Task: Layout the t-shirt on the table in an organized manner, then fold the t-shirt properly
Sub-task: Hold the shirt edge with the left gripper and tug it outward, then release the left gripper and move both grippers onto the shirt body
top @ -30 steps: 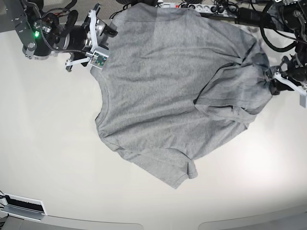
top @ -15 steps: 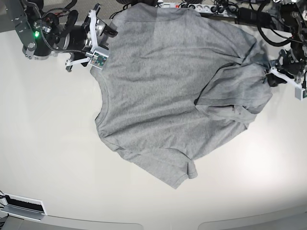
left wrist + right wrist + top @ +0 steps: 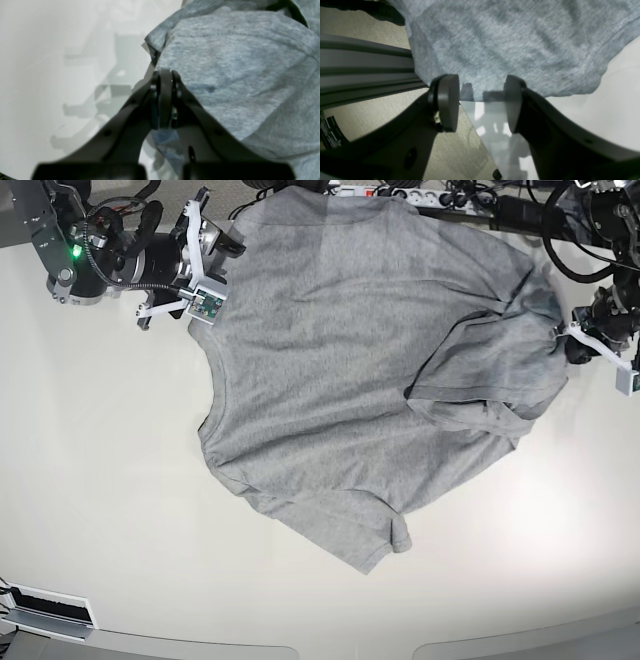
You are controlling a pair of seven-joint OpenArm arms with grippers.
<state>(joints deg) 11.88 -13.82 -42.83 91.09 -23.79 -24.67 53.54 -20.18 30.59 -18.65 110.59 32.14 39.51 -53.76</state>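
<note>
the soft, limp t-shirt [image 3: 370, 360] will drape and bunch, so its edges suit gripping: left pincer [image 3: 163, 77] pinched closed on its sleeve fold, right pincer [image 3: 482, 100] agape beside its edge, holding nothing.

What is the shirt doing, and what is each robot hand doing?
t-shirt: spread plain grey side up, one part folded over on itself, rumpled.
left hand: shut, pinching the t-shirt's edge.
right hand: open, at the t-shirt's edge, holding nothing.
table: glossy, white, shirt lying on it.
</note>
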